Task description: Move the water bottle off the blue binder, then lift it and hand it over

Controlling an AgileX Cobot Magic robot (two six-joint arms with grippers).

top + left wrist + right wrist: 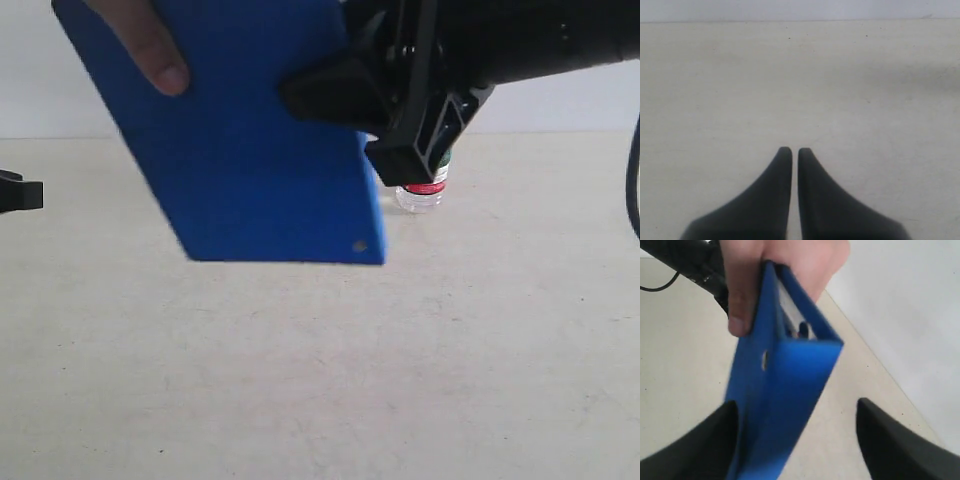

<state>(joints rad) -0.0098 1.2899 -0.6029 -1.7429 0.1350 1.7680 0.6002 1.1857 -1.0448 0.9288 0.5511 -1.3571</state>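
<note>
Left gripper (790, 150): jaws closed, empty, parked over the bare table (800, 75), clear of the work. Person's hand (150, 45): holds the blue binder (250, 170) aloft and tilted. Right gripper (796, 404): jaws wide on either side of the binder, not clamping it, so the hand alone carries it. Only the exterior view shows the water bottle (422, 192), on the table towards its far edge. Only the right wrist view shows the jaw gap.

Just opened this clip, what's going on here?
A person's hand holds the blue binder up off the table by its upper corner. The right gripper is at the binder's right edge, jaws open either side of it. The water bottle sits on the table behind that gripper. The left gripper hangs shut over the table.
</note>
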